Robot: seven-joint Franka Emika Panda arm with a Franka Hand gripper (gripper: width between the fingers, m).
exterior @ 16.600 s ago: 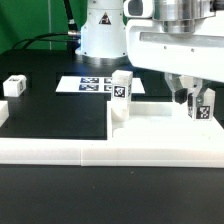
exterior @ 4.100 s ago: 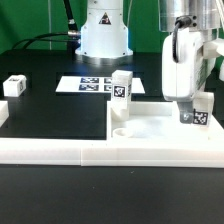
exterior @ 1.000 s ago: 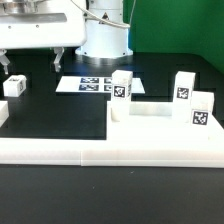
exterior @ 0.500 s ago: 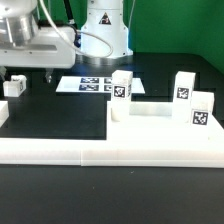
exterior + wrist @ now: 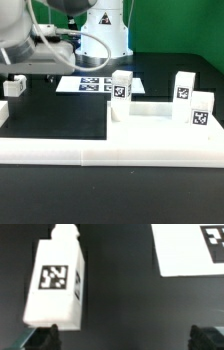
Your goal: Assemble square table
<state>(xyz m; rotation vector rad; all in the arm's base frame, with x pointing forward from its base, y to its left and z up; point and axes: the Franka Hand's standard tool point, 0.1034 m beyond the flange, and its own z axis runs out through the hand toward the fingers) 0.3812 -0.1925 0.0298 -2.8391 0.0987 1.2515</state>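
Now | gripper (image 5: 122, 336) open, moved over loose leg (image 5: 57, 280) | three legs standing on tabletop (image 5: 160, 135)

The table (image 5: 60, 110) is black and matte; on it, toward the exterior view's right, lies the white square tabletop (image 5: 160, 128) with its raised rim; along the near side runs the long white border rail (image 5: 60, 152), touching the tabletop; farther back, the marker board (image 5: 95, 84) lies flat, its tags facing up; at the exterior view's left, one loose leg (image 5: 13, 86) rests on the dark surface, well apart from the tabletop; in the wrist view the same leg (image 5: 57, 280) lies on its side near a corner of the board.
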